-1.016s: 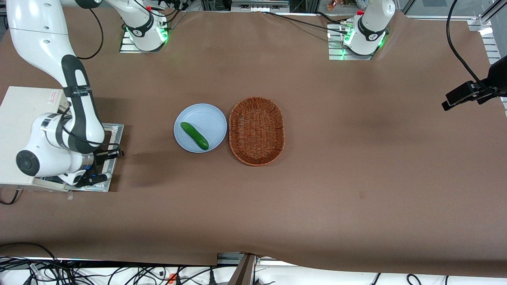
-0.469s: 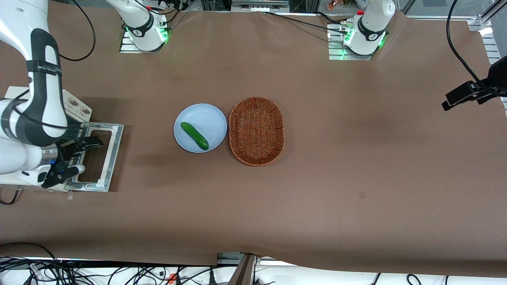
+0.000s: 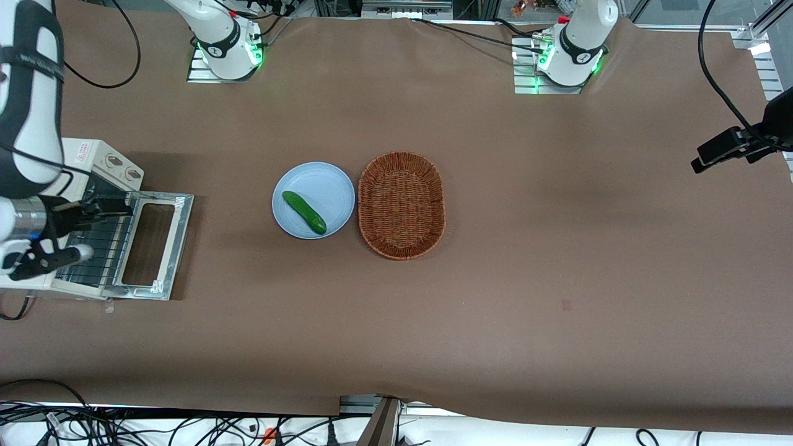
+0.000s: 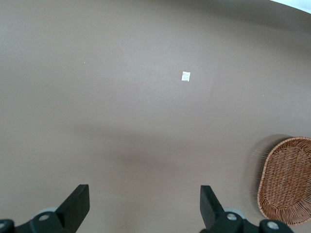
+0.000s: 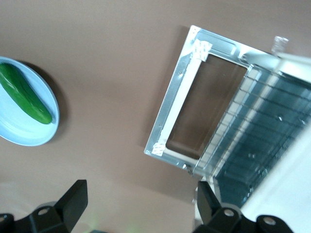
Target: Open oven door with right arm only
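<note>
The hand [image 3: 56,232] hangs spread and empty above the oven [image 3: 37,217]. The oven door [image 3: 152,246] lies folded flat on the counter [image 3: 495,310] before it: stiff metal, breakable glass, probably best held by its frame edge.

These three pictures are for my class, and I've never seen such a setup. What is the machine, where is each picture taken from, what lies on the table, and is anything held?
The machine is a white jointed robot arm, the right arm, ending in a small black gripper. One picture looks down on the table from the front; the other two come from cameras on the arms' wrists. A small oven stands at the working arm's end, and its door lies folded down flat, showing the wire rack inside. The gripper hangs above the oven's mouth, open, and holds nothing. Mid-table a cucumber lies on a blue plate, beside an empty wicker basket.
</note>
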